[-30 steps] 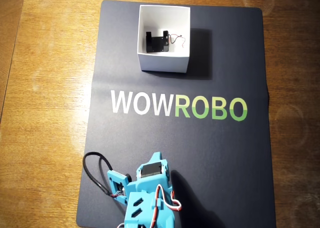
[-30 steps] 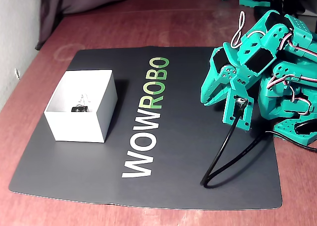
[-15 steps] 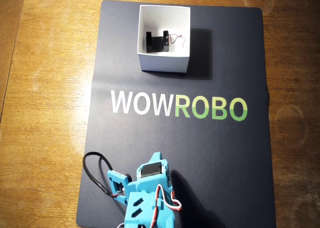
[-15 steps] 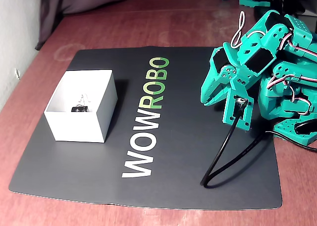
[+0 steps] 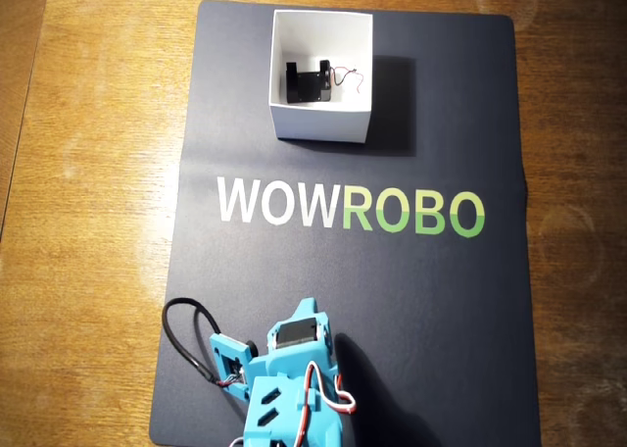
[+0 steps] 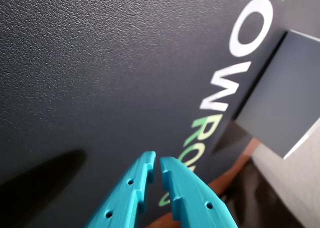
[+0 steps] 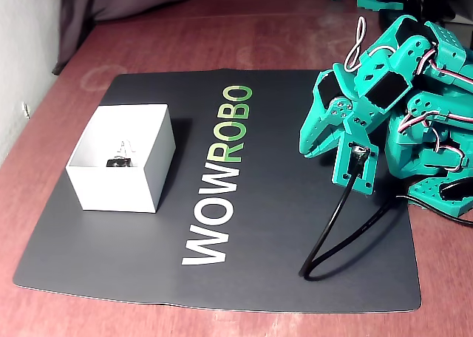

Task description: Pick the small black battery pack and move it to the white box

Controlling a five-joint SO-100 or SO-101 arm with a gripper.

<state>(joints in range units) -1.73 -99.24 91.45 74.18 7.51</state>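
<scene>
Wooden tabletop (image 5: 88, 222) carries a dark mat (image 5: 441, 320) printed with WOWROBO in white and green letters (image 5: 350, 210). On the mat's far end in the overhead view stands the white box (image 5: 320, 124), open at the top, and the small black battery pack (image 5: 308, 82) lies on the box floor, its thin red and black wires (image 5: 349, 74) trailing toward the right wall in that view. In the fixed view only a dark sliver of the pack (image 7: 117, 162) shows above the box's near wall (image 7: 114, 189). Well apart from the box, at the opposite end of the mat, the blue-green arm (image 7: 392, 100) sits folded low over its base. A black cable (image 7: 332, 233) loops from the arm down onto the mat. In the wrist view the gripper (image 6: 157, 163) points at bare mat beside the lettering, its two fingers (image 6: 131, 193) nearly together with only a thin slit between the tips and nothing held between them. A corner of the box (image 6: 285, 103) shows at the right of that view.
</scene>
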